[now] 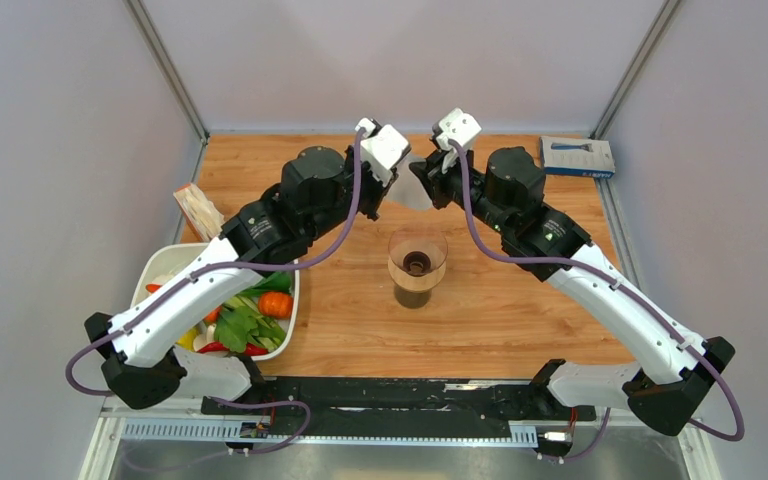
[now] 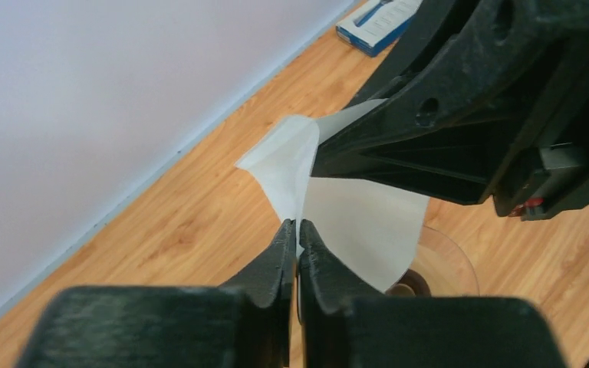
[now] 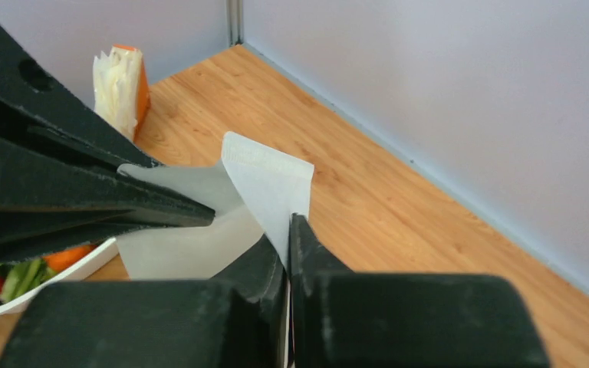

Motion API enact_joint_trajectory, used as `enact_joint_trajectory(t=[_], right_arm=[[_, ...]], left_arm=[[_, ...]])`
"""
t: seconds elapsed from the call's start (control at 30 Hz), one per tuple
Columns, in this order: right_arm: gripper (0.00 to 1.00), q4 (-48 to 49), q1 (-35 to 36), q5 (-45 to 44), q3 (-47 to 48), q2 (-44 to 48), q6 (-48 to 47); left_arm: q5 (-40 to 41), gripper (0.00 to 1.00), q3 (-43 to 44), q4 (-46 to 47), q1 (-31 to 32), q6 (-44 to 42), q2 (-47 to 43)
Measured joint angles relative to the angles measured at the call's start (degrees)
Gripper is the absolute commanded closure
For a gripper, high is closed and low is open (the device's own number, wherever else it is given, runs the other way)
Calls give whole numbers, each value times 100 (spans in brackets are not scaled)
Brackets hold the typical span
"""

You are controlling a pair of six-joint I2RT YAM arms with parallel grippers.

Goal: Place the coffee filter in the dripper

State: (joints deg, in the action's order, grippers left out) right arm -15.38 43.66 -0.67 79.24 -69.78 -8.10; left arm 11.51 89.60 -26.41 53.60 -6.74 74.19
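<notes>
Bright, even, diffuse light; shadows on the surface (image 1: 500,320) are soft. Wrist views blur the near pincer bodies.

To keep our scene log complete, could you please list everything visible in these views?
filter: one, white, pinched between both grippers, just beyond the dripper
dripper: one, clear with tan ring, table centre, on the cup
cup: one, brown-tinted, under the dripper
tray: one, white, near left
vegetables: several, green, orange, red, in the tray
pack: one, white sheets in orange wrap, left edge, behind the tray
box: one, blue, far right corner
table: one, light wood
left gripper: one, black, shut on the filter
right gripper: one, black, shut on the filter
arms: two, white and black, bases at the near edge
</notes>
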Motion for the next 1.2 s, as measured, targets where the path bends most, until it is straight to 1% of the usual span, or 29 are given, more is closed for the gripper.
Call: enact_joint_trajectory(t=[0.03,0.07,0.1,0.13,0.17,0.23,0.27,0.3,0.33,0.37,0.47,0.5,0.6,0.63,0.7,0.8,1.0,1.2], right_arm=[[100,2,0,31,0,0,-4],[100,0,0,63,0,0,-17],[100,0,0,90,0,0,-22],[100,-2,-4,125,0,0,-22],[100,-2,-15,164,-2,7,-20],[100,2,-94,369,-59,61,-13],[100,-11,-181,542,-118,129,4],[100,-24,-275,693,-177,208,26],[100,-28,-374,822,-225,278,44],[100,-26,-531,1047,-275,365,101],[100,-15,-1021,1832,-402,634,306],[100,-4,-1189,2164,-442,737,407],[100,66,-1432,3014,-522,953,671],[100,92,-1445,3261,-538,1008,750],[100,155,-1443,3777,-538,1080,914],[100,313,-1438,4415,-551,1139,1185],[100,612,-1436,5178,-713,1187,1659],[100,811,-1436,5554,-728,1174,2048]], left_arm=[[-28,69,22,-17,0,0,9],[-122,64,63,-70,0,-2,11],[-216,54,85,-122,-2,-2,11],[-363,48,105,-164,-15,-4,-4],[-529,38,116,-212,-74,-2,-28],[-1340,33,109,-297,-378,116,-153],[-1683,32,90,-293,-573,166,-236],[-2229,32,26,-249,-990,367,-400],[-2566,32,-35,-181,-1305,514,-533],[-3069,32,-151,-20,-1814,778,-748],[-4162,35,-398,485,-2909,1508,-1279],[-4483,36,-452,632,-3106,1725,-1408],[-5595,34,-678,1121,-3519,2402,-1628],[-5978,34,-796,1314,-3598,2649,-1670],[-6432,33,-1021,1580,-3652,3012,-1672],[-6946,33,-1499,1989,-3657,3630,-1589],[-7296,38,-2166,2706,-3587,4675,-1268],[-7444,42,-2304,3311,-3091,5064,-1296]])
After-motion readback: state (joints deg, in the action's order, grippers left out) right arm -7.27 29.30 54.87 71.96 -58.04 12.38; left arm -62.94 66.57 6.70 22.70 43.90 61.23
